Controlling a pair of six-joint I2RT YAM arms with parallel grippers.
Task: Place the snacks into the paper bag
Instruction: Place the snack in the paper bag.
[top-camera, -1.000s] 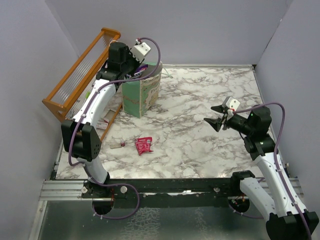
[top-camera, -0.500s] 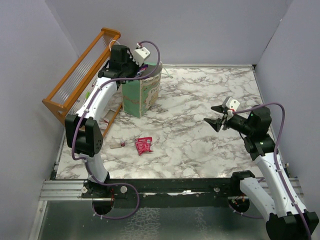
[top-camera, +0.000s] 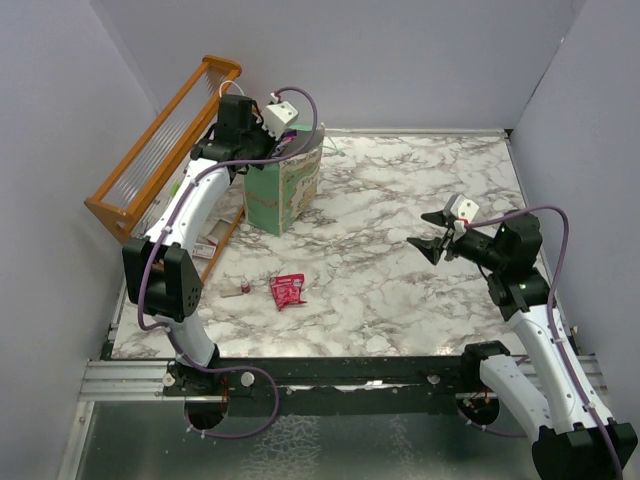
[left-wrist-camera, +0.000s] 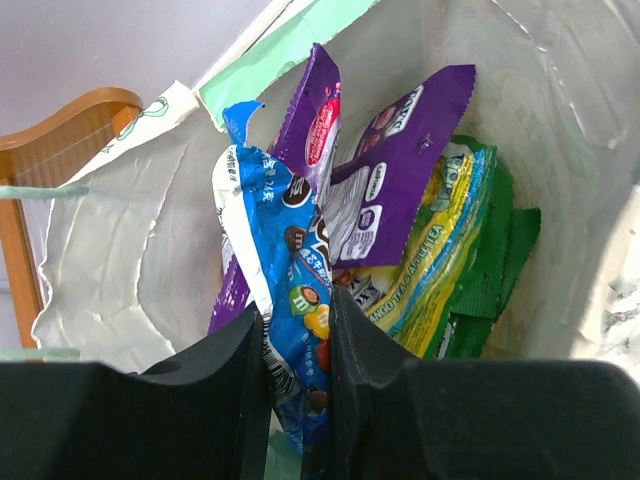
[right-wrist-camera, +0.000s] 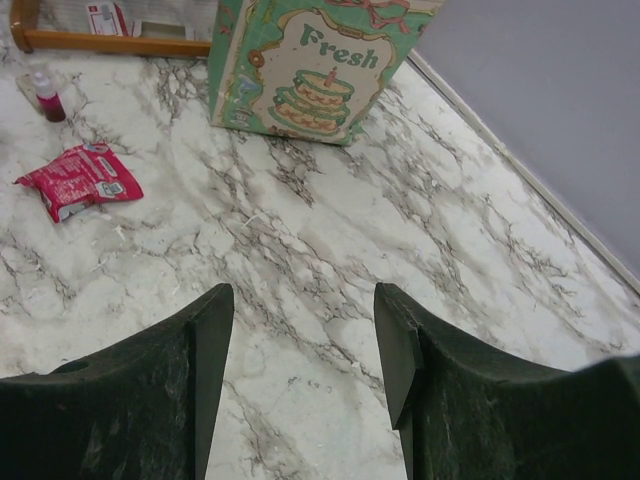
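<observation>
The mint-green and cream paper bag (top-camera: 285, 190) stands at the back left of the table; it also shows in the right wrist view (right-wrist-camera: 310, 65). My left gripper (left-wrist-camera: 298, 345) is over the bag's mouth, shut on a blue snack packet (left-wrist-camera: 285, 270). Inside the bag lie purple packets (left-wrist-camera: 400, 170), a yellow-green packet (left-wrist-camera: 450, 250) and a green packet (left-wrist-camera: 500, 260). A red packet (top-camera: 288, 290) lies on the table in front of the bag, also in the right wrist view (right-wrist-camera: 80, 178). My right gripper (top-camera: 427, 232) is open and empty above the table at the right.
An orange wooden slatted rack (top-camera: 160, 135) leans along the left wall beside the bag. A tiny red bottle with a whitish cap stands left of the red packet, also in the right wrist view (right-wrist-camera: 45, 95). Grey walls close in the table.
My left wrist has shifted slightly over the bag's mouth. The right arm, the bag and the red packet have not moved.
</observation>
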